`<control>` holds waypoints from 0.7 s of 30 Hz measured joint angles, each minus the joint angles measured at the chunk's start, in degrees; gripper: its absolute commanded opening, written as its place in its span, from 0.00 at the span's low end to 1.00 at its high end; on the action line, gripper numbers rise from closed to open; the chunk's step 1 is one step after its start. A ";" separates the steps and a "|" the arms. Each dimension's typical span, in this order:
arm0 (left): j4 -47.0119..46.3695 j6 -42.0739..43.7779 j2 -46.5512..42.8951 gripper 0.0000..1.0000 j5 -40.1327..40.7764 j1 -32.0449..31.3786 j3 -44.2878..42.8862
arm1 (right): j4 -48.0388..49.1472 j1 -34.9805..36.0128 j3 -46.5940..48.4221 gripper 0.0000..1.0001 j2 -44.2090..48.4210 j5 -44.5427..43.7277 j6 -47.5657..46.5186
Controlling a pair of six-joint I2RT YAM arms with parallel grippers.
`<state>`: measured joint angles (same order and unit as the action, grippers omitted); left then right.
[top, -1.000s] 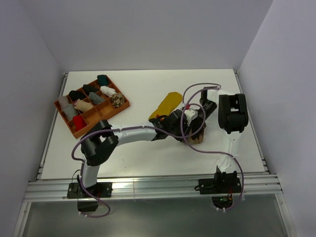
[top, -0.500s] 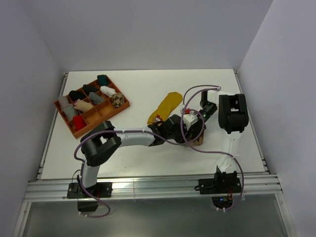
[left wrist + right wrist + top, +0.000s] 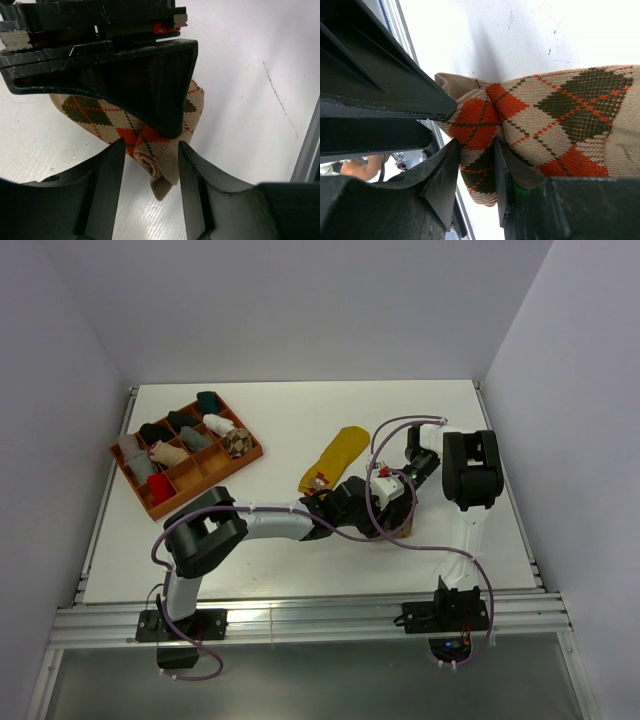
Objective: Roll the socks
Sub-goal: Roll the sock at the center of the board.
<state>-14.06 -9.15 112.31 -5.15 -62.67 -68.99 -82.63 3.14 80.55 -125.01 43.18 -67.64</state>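
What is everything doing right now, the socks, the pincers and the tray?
argyle sock, partly rolled, pinched at its bunched end.
right pincer, shut on the argyle sock.
left pincer, open, one finger on each side of the rolled end.
yellow sock, flat, unrolled, untouched.
tray, holding rolled bundles in its compartments.

White table [image 3: 300, 570], orange divided tray [image 3: 236, 466] sat far left, mustard sock [image 3: 340, 452] lay mid-table, argyle sock [image 3: 545, 120] apparently rested nearer.

Nothing is legible; the red label [image 3: 321, 479] on the mustard sock [image 3: 340, 452] is too small.
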 measured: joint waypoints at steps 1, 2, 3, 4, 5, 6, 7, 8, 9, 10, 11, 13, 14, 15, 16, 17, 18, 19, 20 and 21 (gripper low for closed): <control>-0.07 0.20 0.04 0.51 -0.02 0.00 0.00 | 0.00 0.00 0.00 0.39 0.00 0.00 0.07; -0.07 0.42 0.07 0.51 -0.04 0.00 0.00 | 0.02 0.00 0.00 0.39 0.00 0.00 0.07; -0.17 0.52 0.09 0.51 -0.17 0.00 0.00 | 0.02 0.00 0.00 0.39 0.02 0.00 0.07; -0.33 0.57 0.13 0.51 -0.39 0.00 0.00 | 0.02 0.00 0.00 0.39 0.02 0.00 0.07; -0.42 0.63 0.17 0.51 -0.85 0.02 0.00 | 0.02 0.00 0.00 0.39 0.02 0.00 0.09; -0.55 0.76 0.31 0.51 -1.31 0.02 0.00 | 0.02 0.00 0.00 0.39 0.02 0.00 0.11; -0.85 0.81 0.57 0.50 -1.73 0.02 -0.04 | 0.02 0.00 0.00 0.39 0.02 0.00 0.20; -1.16 0.85 0.98 0.50 -2.14 0.02 -0.07 | 0.02 0.00 0.00 0.39 0.02 0.02 0.24; -1.18 0.87 1.53 0.49 -2.58 0.02 -0.13 | 0.02 0.00 0.00 0.39 0.02 0.02 0.24; -1.20 0.87 2.05 0.48 -2.86 0.02 -0.13 | 0.04 0.00 0.00 0.39 0.02 0.02 0.26; -1.16 0.79 2.78 0.45 -3.21 0.09 -0.13 | 0.04 0.00 0.00 0.39 0.02 0.04 0.26; -1.25 0.46 3.69 0.42 -3.93 0.20 -0.13 | 0.09 0.00 -0.07 0.39 0.04 0.09 0.35; -1.38 0.13 3.85 0.36 -4.31 0.37 -0.13 | 0.15 0.00 -0.15 0.40 0.07 0.13 0.46; -1.40 -0.26 3.85 0.30 -4.70 0.52 -0.13 | 0.26 0.00 -0.33 0.40 0.15 0.22 0.50; -1.53 -0.63 3.85 0.23 -5.14 0.72 -0.13 | 0.28 0.00 -0.35 0.41 0.24 0.22 0.57; -1.49 -1.25 3.85 0.13 -5.60 0.98 -0.13 | 0.48 0.00 -0.50 0.41 0.42 0.22 0.74; -1.42 -1.90 3.85 0.08 -6.12 1.22 -0.13 | 0.61 0.00 -0.66 0.42 0.63 0.22 0.85; -1.40 -2.45 3.85 0.04 -6.60 1.46 -0.15 | 0.90 0.00 -0.90 0.43 0.92 0.22 0.98; -1.20 -2.86 3.85 0.00 -7.06 1.70 -0.24 | 1.38 0.00 -1.27 0.45 1.38 0.26 1.29; -0.72 -3.56 3.89 0.00 -7.50 1.92 -0.50 | 1.90 0.00 -1.66 0.47 1.81 0.35 1.64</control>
<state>-14.79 -12.71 116.20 -12.64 -60.75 -69.49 -80.73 3.14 78.89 -123.20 43.53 -66.00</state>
